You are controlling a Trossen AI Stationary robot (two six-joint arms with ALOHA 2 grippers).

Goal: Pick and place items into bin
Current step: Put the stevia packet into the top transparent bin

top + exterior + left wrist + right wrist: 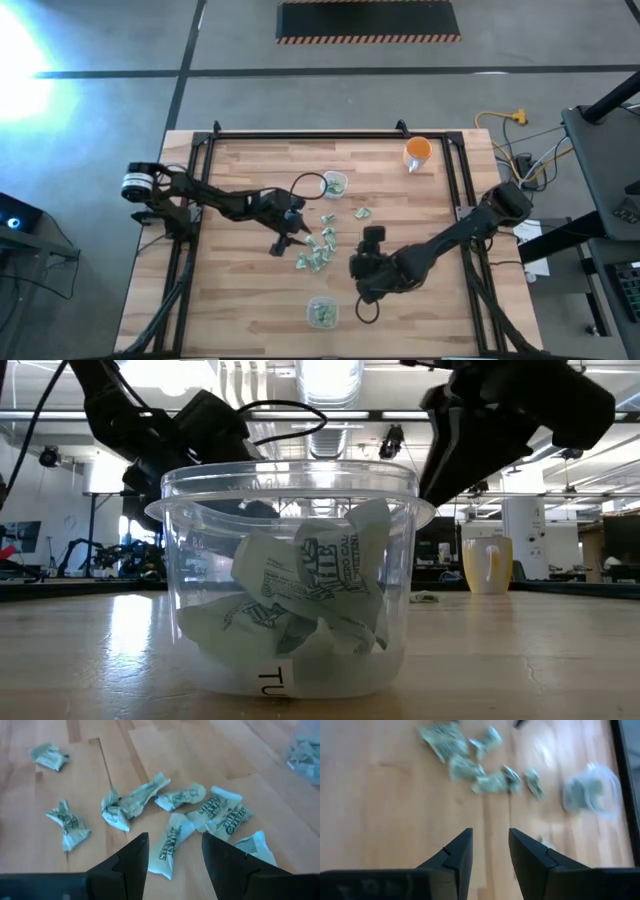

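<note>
Left claw (172, 855) hangs with fingers apart over the loose wrapped items (172, 849) mid-desk (240, 310). Right claw (490, 851), fingers apart and empty, hovers right of the near bin (322, 313).

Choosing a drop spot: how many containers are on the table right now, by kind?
Orange cup: 1
Clear plastic tubs: 2, one nearer the cup, one right in front of the low camera; both hold wrapped pieces
Total: 3
</note>
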